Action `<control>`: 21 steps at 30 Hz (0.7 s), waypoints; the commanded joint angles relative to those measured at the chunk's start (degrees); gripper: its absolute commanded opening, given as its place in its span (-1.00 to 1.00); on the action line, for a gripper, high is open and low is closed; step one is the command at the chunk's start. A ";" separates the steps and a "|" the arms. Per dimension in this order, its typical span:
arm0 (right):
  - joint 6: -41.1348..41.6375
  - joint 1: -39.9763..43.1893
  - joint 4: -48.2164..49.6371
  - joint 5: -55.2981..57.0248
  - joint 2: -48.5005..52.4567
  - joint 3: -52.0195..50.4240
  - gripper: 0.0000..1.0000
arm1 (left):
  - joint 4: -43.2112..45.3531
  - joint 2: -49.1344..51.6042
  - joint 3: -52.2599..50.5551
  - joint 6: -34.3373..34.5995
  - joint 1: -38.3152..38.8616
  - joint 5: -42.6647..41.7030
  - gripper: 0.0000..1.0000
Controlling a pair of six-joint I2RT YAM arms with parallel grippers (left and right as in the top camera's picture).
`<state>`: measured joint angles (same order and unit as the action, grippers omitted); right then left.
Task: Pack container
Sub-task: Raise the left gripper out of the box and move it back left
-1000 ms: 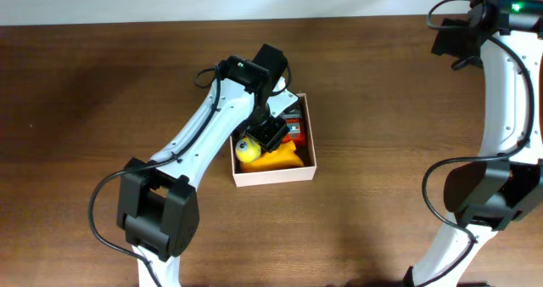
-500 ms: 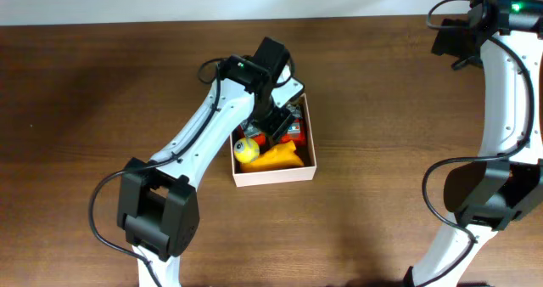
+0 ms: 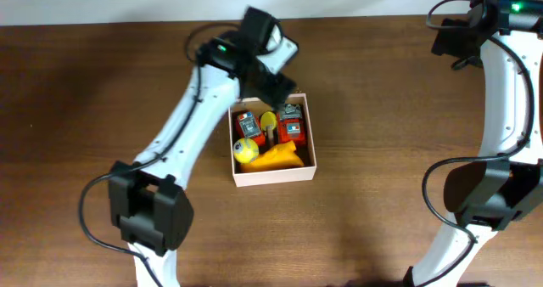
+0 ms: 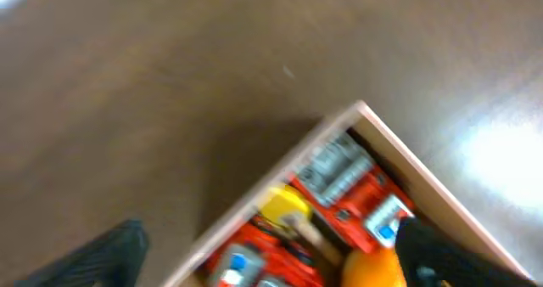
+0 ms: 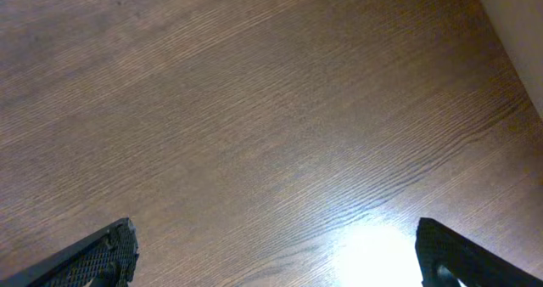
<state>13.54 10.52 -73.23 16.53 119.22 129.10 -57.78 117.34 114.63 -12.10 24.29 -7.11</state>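
Container [image 3: 273, 178]: left end effector [image 3: 274, 89] spread above far edge.

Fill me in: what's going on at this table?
Packing job. The container sits mid-table with toys in it: a yellow ball, an orange piece and two red toys. The left gripper hangs open over the container's far edge, holding nothing. The right gripper is open too, at the far right over bare table, well away from the container.
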 commanded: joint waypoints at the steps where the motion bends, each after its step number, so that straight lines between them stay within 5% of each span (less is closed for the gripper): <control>1: 0.46 0.04 0.13 0.13 -0.46 -0.31 0.98 | 0.09 0.28 4.90 0.28 -4.09 -0.20 0.98; 8: 0.46 0.04 0.13 0.13 -0.46 -0.31 0.98 | 0.11 0.28 7.58 5.66 -12.39 9.81 0.99; 21: 0.46 0.04 0.13 0.13 -0.46 -0.31 0.98 | 0.07 0.31 7.56 7.78 -20.72 9.97 0.99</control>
<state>13.50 10.52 -73.23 16.51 119.22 129.10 -57.63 117.34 121.03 -5.23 3.95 2.42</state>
